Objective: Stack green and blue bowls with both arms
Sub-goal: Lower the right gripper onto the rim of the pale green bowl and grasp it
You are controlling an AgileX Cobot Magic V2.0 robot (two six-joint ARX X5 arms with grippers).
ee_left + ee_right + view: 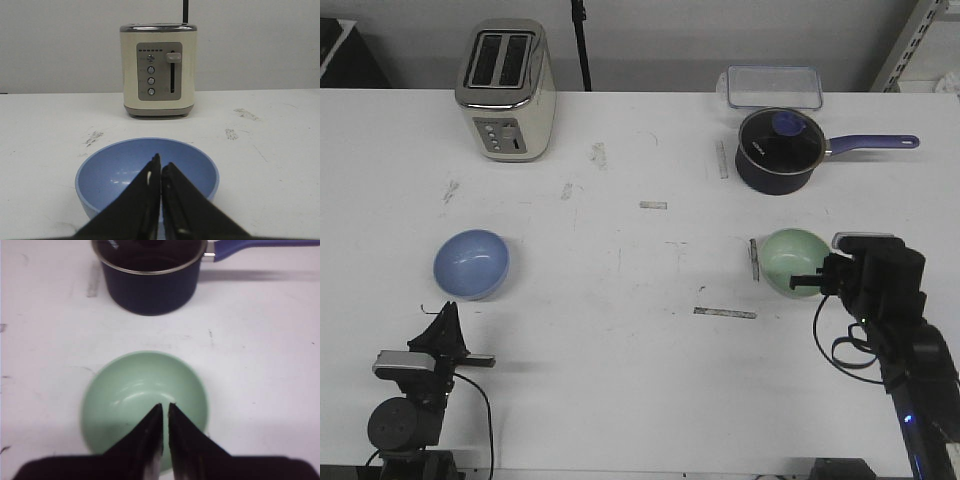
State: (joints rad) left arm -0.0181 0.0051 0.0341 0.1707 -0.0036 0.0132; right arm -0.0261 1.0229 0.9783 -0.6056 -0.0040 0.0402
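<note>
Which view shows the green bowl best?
The right wrist view: the green bowl fills the centre, rim and inside visible, only the gripper's tips overlapping it. The front view shows it small, partly hidden by the right arm. The left wrist view misses it.

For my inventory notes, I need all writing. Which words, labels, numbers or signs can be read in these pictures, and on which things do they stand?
None can be read.
Toaster: small marks beside its buttons, too small to read.
Saucepan: pale print on its side, blurred.
Blue bowl, green bowl: no text visible.
</note>
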